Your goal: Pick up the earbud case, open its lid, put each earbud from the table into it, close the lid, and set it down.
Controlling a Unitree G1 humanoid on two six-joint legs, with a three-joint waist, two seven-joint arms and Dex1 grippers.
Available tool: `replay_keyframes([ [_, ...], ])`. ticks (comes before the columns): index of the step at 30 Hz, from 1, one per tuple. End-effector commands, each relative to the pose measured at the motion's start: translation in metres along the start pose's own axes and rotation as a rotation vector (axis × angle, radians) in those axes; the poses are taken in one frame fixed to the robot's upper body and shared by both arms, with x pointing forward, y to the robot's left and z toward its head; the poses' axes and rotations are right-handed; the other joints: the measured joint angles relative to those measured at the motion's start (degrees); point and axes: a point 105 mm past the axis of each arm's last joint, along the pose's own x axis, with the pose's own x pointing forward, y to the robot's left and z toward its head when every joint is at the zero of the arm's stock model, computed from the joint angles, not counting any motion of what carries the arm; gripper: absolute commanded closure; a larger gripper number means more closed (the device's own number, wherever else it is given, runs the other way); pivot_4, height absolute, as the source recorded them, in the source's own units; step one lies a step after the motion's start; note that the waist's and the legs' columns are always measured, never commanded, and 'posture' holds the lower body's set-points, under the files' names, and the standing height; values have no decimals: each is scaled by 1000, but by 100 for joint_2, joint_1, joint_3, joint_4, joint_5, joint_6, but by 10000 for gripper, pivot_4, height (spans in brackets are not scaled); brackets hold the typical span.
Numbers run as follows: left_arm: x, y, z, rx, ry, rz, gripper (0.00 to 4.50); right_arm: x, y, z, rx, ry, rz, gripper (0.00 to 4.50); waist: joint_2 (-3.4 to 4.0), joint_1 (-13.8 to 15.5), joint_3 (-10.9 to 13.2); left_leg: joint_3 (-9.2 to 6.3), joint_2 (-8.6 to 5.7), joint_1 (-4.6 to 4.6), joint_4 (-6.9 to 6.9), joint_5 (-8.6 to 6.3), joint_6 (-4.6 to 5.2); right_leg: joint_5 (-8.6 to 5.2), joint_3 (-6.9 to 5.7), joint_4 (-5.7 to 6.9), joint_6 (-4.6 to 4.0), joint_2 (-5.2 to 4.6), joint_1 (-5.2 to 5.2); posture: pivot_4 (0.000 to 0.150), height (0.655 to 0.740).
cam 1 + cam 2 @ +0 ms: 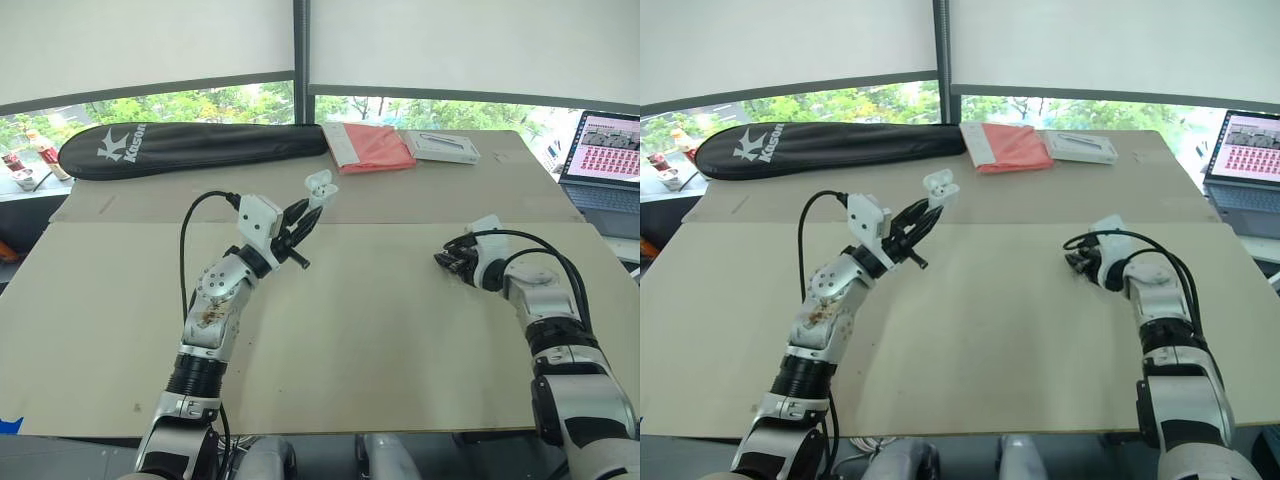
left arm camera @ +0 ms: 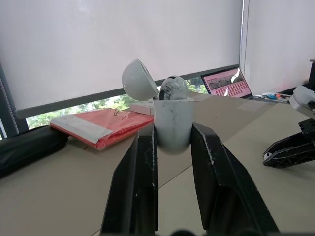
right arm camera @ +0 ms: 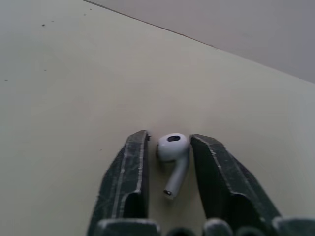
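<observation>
— Left pincer (image 2: 174,135)?
— Raised over the table (image 1: 380,330), pinching the case (image 2: 172,115) by its sides. Case upright, lid (image 2: 139,80) tipped open, one earbud (image 2: 173,88) seated inside.
— And the right pincer (image 3: 170,138)?
— Low at the table, well apart from the case. The other earbud (image 3: 173,150) lies on the table inside it. Gripped or loose, I cannot tell.

Office or lab: laptop (image 1: 606,165), papers (image 1: 372,146), blinds (image 1: 150,40), racket bag (image 1: 190,145) on table (image 1: 380,330).
</observation>
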Motion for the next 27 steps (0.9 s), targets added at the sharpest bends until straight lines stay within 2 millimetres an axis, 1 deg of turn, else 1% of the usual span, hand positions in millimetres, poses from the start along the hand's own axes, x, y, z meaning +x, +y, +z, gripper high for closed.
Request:
replay_keyframes([
  [1,1,-2,13,17,-43,-2,40372,-4,-4,7,54,-46,3,41925,0,0,0,0,0,0,0,0,0,0,0,0,0,0,1,1500,7400],
  [4,1,-3,13,15,-46,0,40372,-8,-3,12,122,-79,26,41925,0,1,0,0,0,0,-1,0,0,0,0,1,0,0,1,1500,7400],
  [7,4,-4,13,12,-56,9,40372,-25,2,15,90,-58,114,41925,0,40,0,-4,1,-6,1,0,1,0,-3,24,0,0,1,1500,7400],
  [8,5,-4,13,9,-59,13,40372,-34,5,14,61,-31,151,41925,1,48,0,-4,0,-6,0,-1,1,1,-3,26,1,-3,1,1500,7400],
  [11,5,-5,11,-5,-70,37,40372,-81,12,1,-73,149,332,41925,13,157,4,-6,-2,-10,5,-7,12,-3,-6,25,8,-15,0,1500,7400],
  [14,5,-5,10,-10,-74,53,40372,-107,10,-11,-138,278,399,41925,12,142,4,-2,-4,-9,12,-13,22,-6,-5,19,12,-22,3,1500,7400],
  [16,5,-4,11,-15,-78,62,40372,-127,3,-26,-217,405,440,41925,11,125,5,1,-5,0,18,-15,23,-5,-5,-12,11,-17,13,1500,7400],
  [18,6,-3,10,-17,-79,63,40372,-146,-6,-45,-333,550,482,41925,10,126,5,-1,-1,10,19,-13,20,-5,-5,-22,11,-10,28,1500,7400],
  [20,7,-4,9,-19,-79,61,40372,-159,-16,-59,-462,651,516,41925,11,122,5,-1,0,20,15,-12,18,-7,-4,-21,10,-7,33,1500,7400],
  [21,7,-4,8,-19,-79,60,40372,-163,-18,-63,-491,675,533,41925,11,110,5,1,-1,25,13,-12,17,-8,-2,-21,11,-7,36,1500,7400],
  [24,6,-5,8,-19,-78,61,40372,-169,-23,-69,-494,710,558,41925,10,118,5,3,-1,38,10,-12,17,-8,0,-29,12,-4,53,1500,7400],
  [27,4,-5,8,-22,-76,66,40372,-178,-29,-78,-539,758,585,41925,9,152,6,-1,0,55,7,-14,20,-7,-6,-52,11,-4,85,1500,7400],
])
